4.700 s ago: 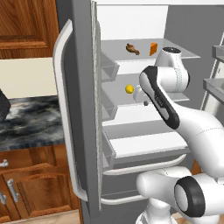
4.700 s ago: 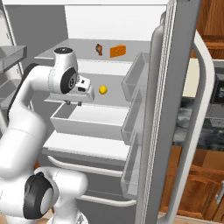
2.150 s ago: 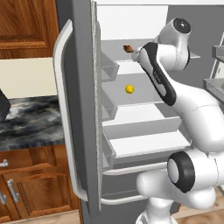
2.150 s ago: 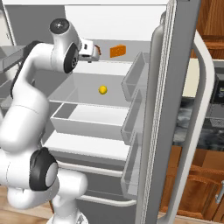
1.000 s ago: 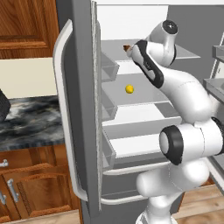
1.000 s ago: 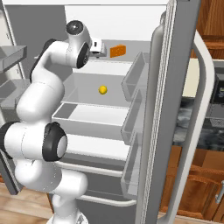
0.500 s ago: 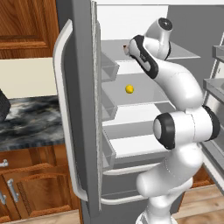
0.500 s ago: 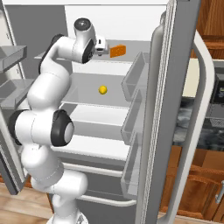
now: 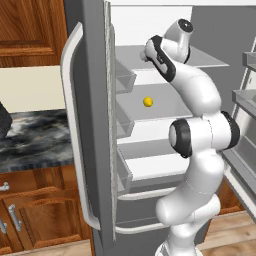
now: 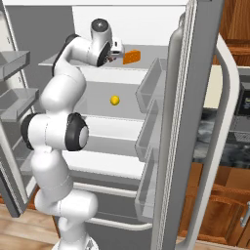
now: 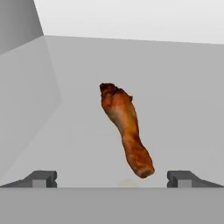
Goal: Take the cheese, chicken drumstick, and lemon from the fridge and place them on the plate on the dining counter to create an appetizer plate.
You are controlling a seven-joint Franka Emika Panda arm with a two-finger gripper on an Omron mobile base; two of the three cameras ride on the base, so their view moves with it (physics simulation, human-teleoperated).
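The gripper (image 11: pixel 112 179) is wide open, up at the fridge's (image 10: pixel 195 122) top shelf. The chicken drumstick (image 11: pixel 126 129) lies there ahead of its fingers, maybe not touching. The cheese (image 10: pixel 131 57) sits beside; the lemon (image 10: pixel 114 100) one shelf lower.

Two base cameras look forward and down into the open fridge (image 9: pixel 150 30) from behind the arm, one from its left past the door handle (image 9: pixel 75 135), one from its right. Both take in the same shelves and the lemon (image 9: pixel 148 102). The hand camera sits close over the top shelf, facing the drumstick (image 11: pixel 126 129).
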